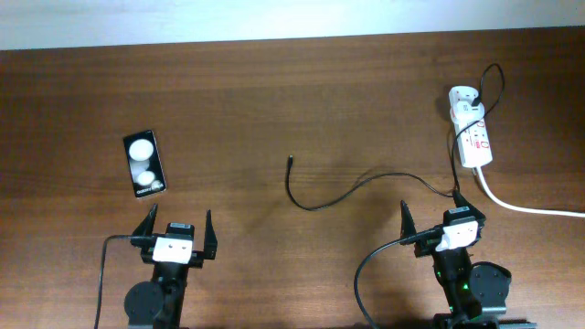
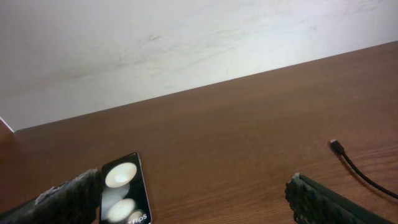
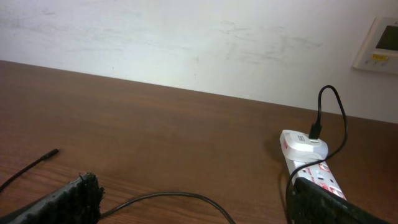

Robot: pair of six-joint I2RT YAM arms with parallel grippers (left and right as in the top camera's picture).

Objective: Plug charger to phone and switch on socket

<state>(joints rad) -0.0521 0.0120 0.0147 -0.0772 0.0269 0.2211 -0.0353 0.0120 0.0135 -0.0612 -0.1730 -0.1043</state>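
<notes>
The black phone [image 1: 144,164] lies flat on the left of the table, its glossy face showing two white ovals; it also shows in the left wrist view [image 2: 123,188]. The thin black charger cable [image 1: 347,194] curves across the middle, its plug tip [image 1: 290,159] lying free. Its other end is at the white adapter [image 1: 462,97] on the white socket strip [image 1: 475,137] at the far right. My left gripper [image 1: 176,226] is open and empty just near of the phone. My right gripper [image 1: 432,212] is open and empty near of the socket strip [image 3: 314,171], over the cable [image 3: 168,197].
A thick white cord [image 1: 521,205] runs from the socket strip off the right edge. The brown wooden table [image 1: 274,100] ends at a white wall at the back. A wall panel [image 3: 380,45] shows at the upper right of the right wrist view.
</notes>
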